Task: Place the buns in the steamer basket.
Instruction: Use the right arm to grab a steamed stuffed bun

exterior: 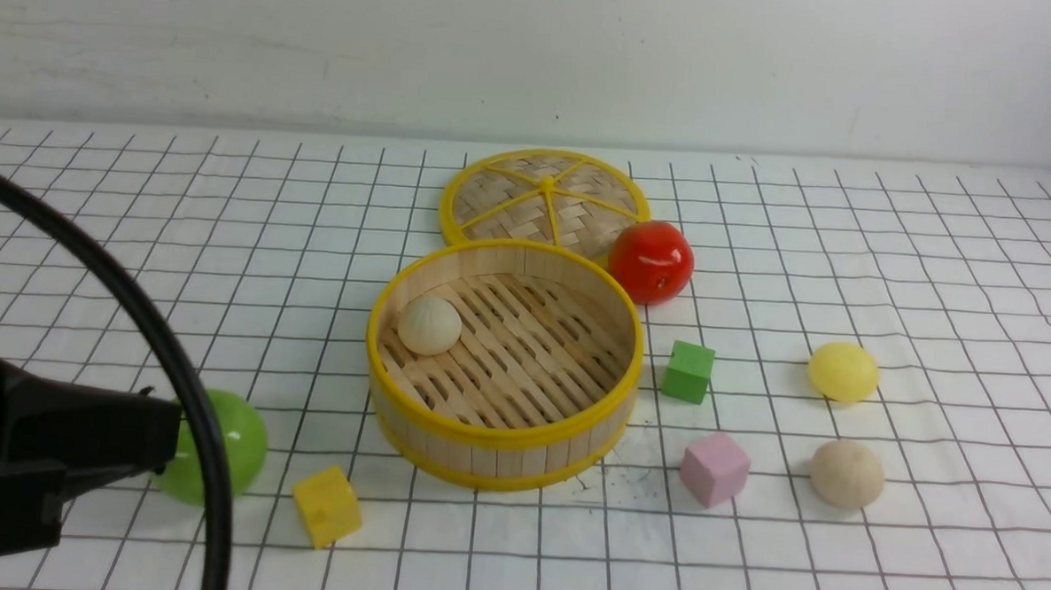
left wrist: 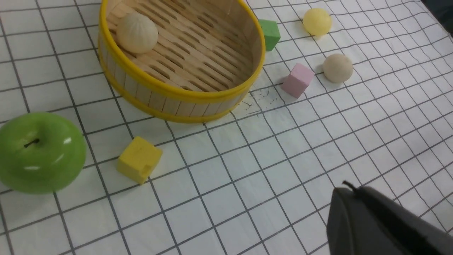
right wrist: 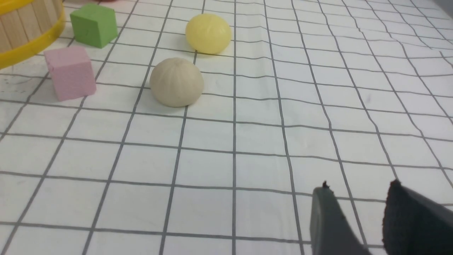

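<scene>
- Front view: round shallow wooden steamer basket [exterior: 500, 461] with slatted floor and yellow rims stands upright mid-tabletop, mouth up. It is round, so no long axis; floor slats run far-left to near-right.
- Matte beige dome-shaped bun in basket [exterior: 429, 324] sits on the slats against the left wall, dome up.
- Pale yellow dome-shaped bun [exterior: 843, 372] and loose beige pleated bun [exterior: 846, 474] lie on the white gridded cloth tabletop [exterior: 935, 260], right of the basket and well apart from it. Yellow is farther, beige nearer; both dome up.
- Flat woven disc lid with yellow spokes [exterior: 543, 198] lies just behind the basket, with a glossy red fruit [exterior: 650, 261] at its right edge.
- Matte green cube [exterior: 689, 371] and pink cube [exterior: 715, 468] sit between the basket and the loose buns. Yellow cube [exterior: 327, 506] and glossy green apple [exterior: 235, 446] are near-left.
- Black left arm [exterior: 39, 460] partly covers the apple; closed jaws seen here.
- Left wrist view: left jaws clenched into one dark wedge, gripping nothing, over bare cloth.
- Right wrist view: right jaws parted with cloth showing in the gap, nothing held. Pleats on the loose beige bun meet at its top.
</scene>
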